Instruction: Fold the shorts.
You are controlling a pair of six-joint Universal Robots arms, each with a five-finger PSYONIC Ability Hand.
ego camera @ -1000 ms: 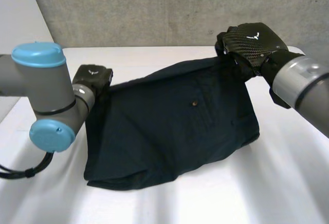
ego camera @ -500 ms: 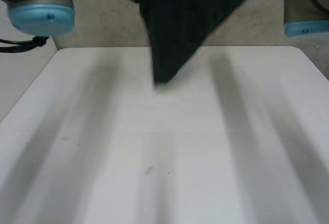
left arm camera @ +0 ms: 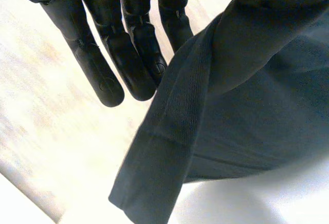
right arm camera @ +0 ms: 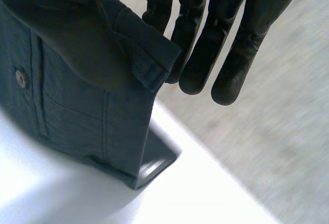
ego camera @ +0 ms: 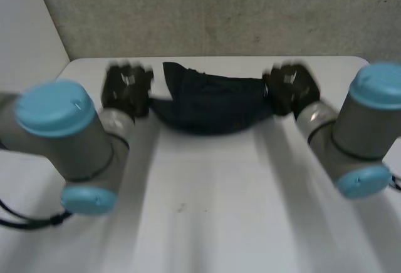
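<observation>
Left hand (ego camera: 127,88) and right hand (ego camera: 289,88) each pinch one end of the shorts (ego camera: 210,107), spreading them over the worktop (ego camera: 207,191) for flat placement.

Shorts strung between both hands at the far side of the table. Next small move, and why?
Probably draw both hands back toward the robot while lowering them, so the shorts lay out flat. The left hand and right hand each hold one end near the far edge of the table; the cloth sags bunched between them, with bare table in front.
</observation>
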